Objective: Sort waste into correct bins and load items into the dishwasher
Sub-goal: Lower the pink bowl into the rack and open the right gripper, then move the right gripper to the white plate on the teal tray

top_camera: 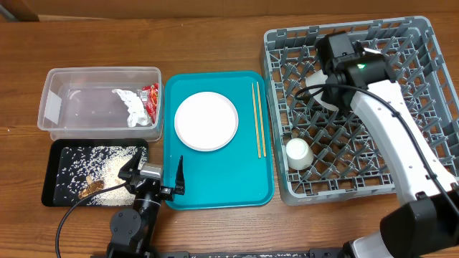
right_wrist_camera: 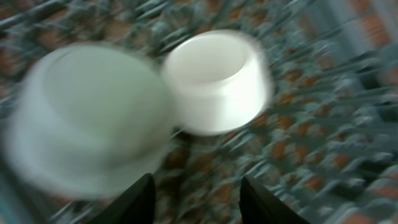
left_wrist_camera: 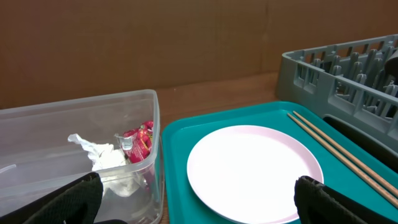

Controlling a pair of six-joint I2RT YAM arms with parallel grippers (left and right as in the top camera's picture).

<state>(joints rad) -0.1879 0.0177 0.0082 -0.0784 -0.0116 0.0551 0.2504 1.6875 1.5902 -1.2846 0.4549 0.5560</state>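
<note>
Plate [top_camera: 206,121] lies flat, mid-left on teal tray [top_camera: 244,183]. Prob stiff, light, slick, breakable if dropped. Rim is low, so pinch it at the edge facing the tray's robot-side edge. Chopsticks [top_camera: 258,118] lie along the tray's right side. Left gripper [top_camera: 156,166] is spread wide, empty, at tray's near-left corner. Right of tray, over dish rack [top_camera: 423,43], right gripper [right_wrist_camera: 196,196] has fingers apart, nothing btwn, above whitish bowl [right_wrist_camera: 87,118] + cup [right_wrist_camera: 214,81]; view blurred.
</note>
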